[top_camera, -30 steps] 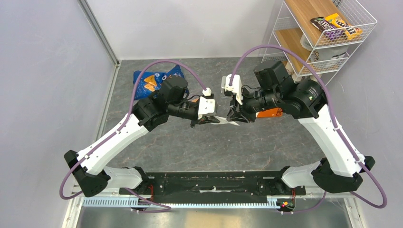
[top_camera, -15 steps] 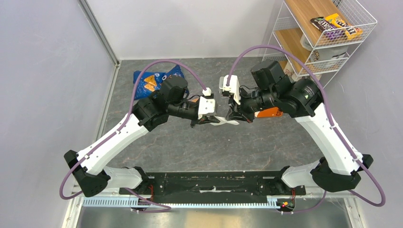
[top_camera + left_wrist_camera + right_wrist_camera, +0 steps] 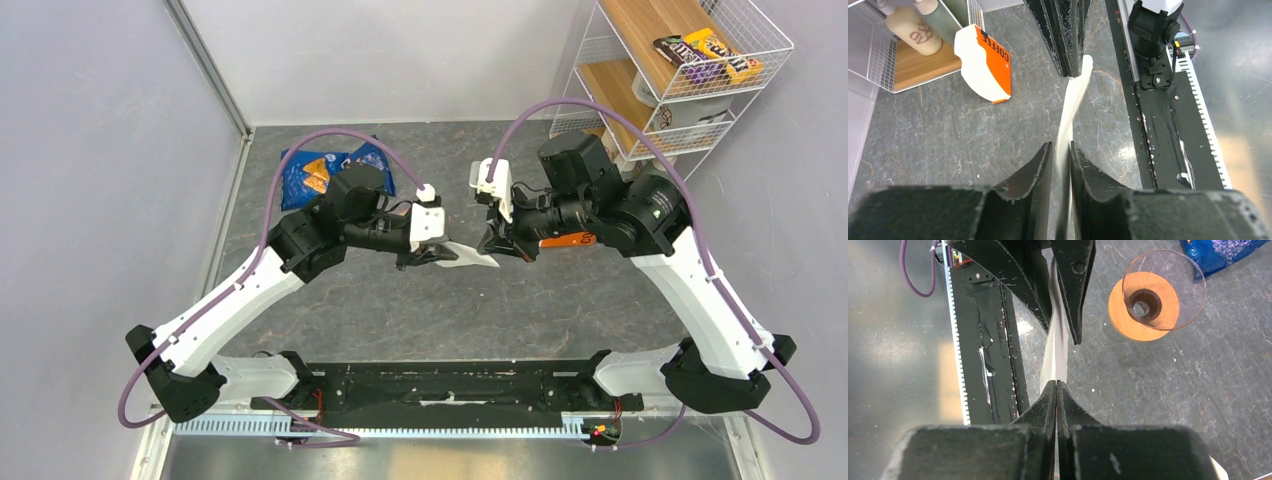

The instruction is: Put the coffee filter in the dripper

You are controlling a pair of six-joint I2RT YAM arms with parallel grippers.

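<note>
We record the filter [image 3: 470,257] as white and the dripper [image 3: 1120,315] as orange-tan with a dark brown centre. Pack [image 3: 985,70] orange and white; table [image 3: 430,300] grey, marble-veined; bag [image 3: 325,172] blue.

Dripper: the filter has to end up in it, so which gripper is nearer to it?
Left. The left gripper has its fingertips nearer to the dripper; the right gripper, shut on the coffee filter, is farther back along that filter.

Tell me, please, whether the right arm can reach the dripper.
Probably yes: bare table lies between the right pincer, shut on the coffee filter, and the dripper, though the left pincer straddles that filter.
</note>
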